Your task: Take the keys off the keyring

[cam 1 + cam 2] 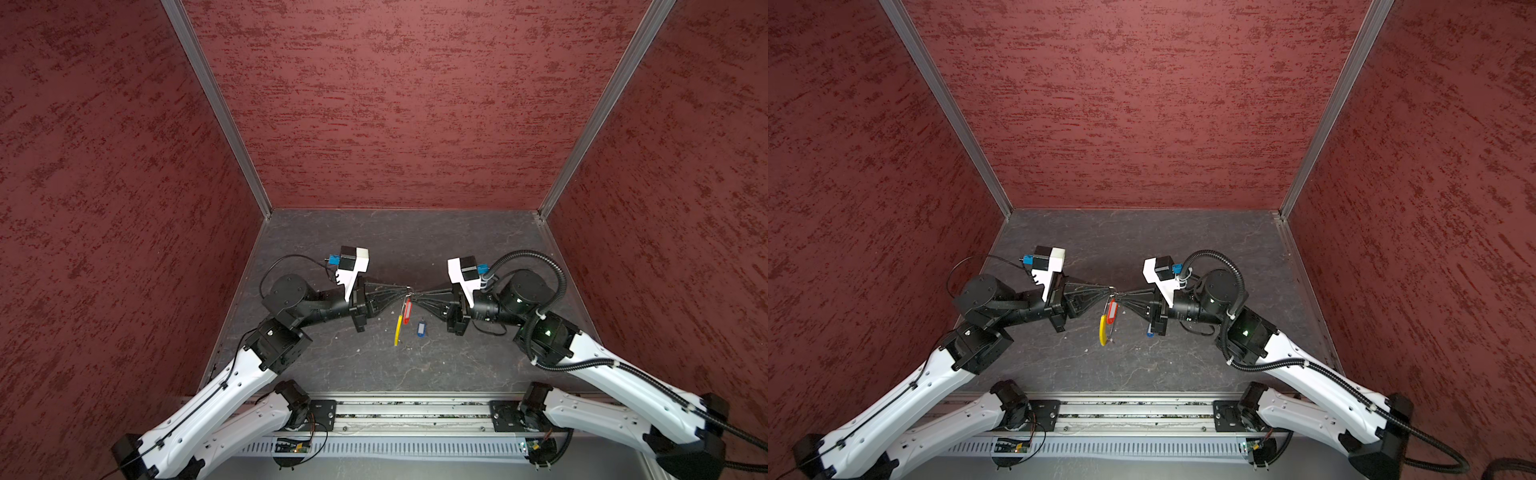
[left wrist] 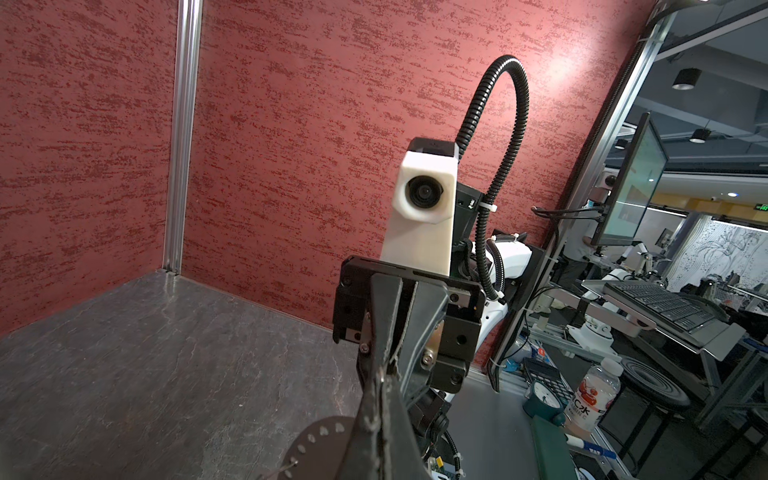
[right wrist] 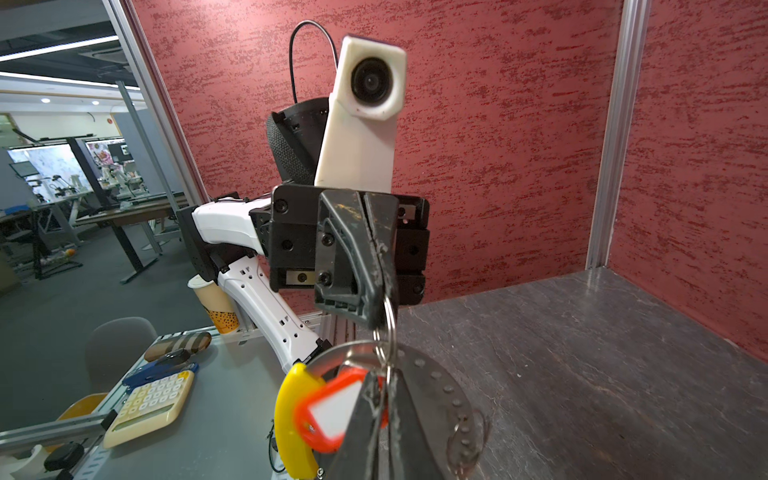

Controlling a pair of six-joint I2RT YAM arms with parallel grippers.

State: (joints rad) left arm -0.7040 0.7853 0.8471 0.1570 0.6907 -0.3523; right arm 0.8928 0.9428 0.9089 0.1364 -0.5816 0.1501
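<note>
The keyring (image 1: pixel 398 330), thin silvery wire with a curved glossy yellow piece hanging from it, was pinched above the veined grey table (image 1: pixel 478 249) between the clenched left gripper (image 1: pixel 405 288) and right gripper (image 1: pixel 415 292) (tip to tip). A rectangular red tag (image 1: pixel 408 311) was hung from it; a blue tag (image 1: pixel 422 328) was seen lying on the tabletop.

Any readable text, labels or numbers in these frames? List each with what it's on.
Nothing reads cleanly.
Bottle: large label letters, maybe "C" and "K", too blurred to be sure.
Green sign: too small to read.
Calculator: key markings too small to read.
Red tag: white window looks blank.
Blue tag: window too small to tell.
</note>
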